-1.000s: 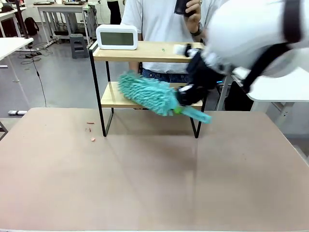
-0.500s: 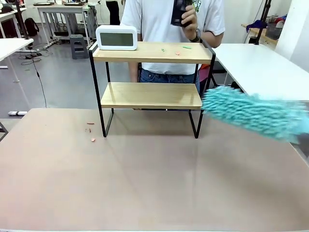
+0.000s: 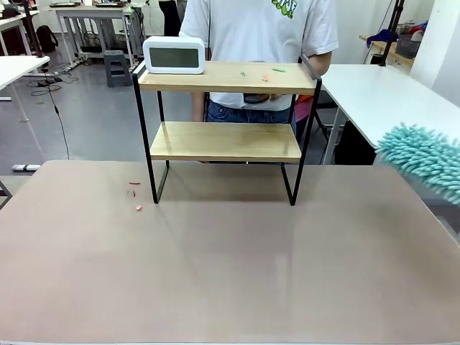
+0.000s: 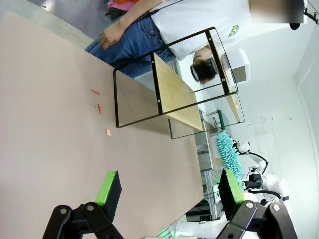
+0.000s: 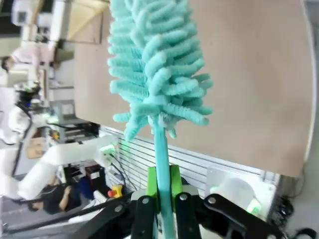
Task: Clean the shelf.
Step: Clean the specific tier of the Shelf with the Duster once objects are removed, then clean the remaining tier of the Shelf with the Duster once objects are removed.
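Left gripper [image 4: 168,188] is hanging above the plain tan table [image 3: 230,287], jaws spread fully wide, gripping nothing.

Small orange scraps [image 3: 136,195] are lying on the table toward its far edge, left of middle.

Just right of them the shelf [image 3: 226,141], a small two-tier rack of light wooden boards in a thin black metal frame, is standing at the table's far edge, about mid-width. A person in a white T-shirt [image 3: 259,29] is standing right behind it.

- A white rectangular digital clock [image 3: 173,55] is sitting on the left end of the top board.
- Green and orange crumbs [image 3: 264,74] are lying toward the board's right end.
- The lower board is looking bare.

Right gripper [image 5: 162,184] is hovering at the table's right edge, clamped tight on the thin handle of a fluffy teal microfibre duster [image 3: 424,159], well apart from the shelf.

My read:
- The shelf is looking light and rigid, and the loop legs are likely sliding on that smooth top, so I'm suggesting light wiping.
- If it needs steadying, I'm suggesting taking a black upright or the top board's edge.
- The clock is likely getting in the way.
- The duster head is soft and floppy and the handle is probably slick, so gripping low on the handle is making sense.
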Controlling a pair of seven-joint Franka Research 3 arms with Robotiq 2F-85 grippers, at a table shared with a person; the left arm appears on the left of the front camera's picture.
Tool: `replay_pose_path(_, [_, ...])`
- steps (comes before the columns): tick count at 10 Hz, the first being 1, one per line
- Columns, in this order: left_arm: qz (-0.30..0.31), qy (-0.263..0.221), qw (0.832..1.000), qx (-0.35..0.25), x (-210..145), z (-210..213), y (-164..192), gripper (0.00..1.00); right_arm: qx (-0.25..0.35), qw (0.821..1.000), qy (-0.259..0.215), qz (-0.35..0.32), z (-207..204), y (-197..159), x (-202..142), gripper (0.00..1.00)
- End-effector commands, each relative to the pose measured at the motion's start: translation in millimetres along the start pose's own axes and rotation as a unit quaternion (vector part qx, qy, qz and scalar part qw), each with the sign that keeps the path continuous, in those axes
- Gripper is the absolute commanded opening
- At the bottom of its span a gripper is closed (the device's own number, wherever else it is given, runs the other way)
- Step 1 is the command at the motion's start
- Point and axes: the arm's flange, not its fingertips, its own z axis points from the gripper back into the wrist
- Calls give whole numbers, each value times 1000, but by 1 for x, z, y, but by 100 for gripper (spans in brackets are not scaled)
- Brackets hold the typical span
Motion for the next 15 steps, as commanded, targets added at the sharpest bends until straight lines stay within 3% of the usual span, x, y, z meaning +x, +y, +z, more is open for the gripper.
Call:
replay_pose_path(1, [-9, -7, 1000, -10, -4, -3, 0, 100, -30, 999, 19, 35, 18, 26, -17, 12])
replay_pose_path(15, [-9, -7, 1000, -10, -4, -3, 0, 100, -30, 999, 19, 35, 18, 26, -17, 12])
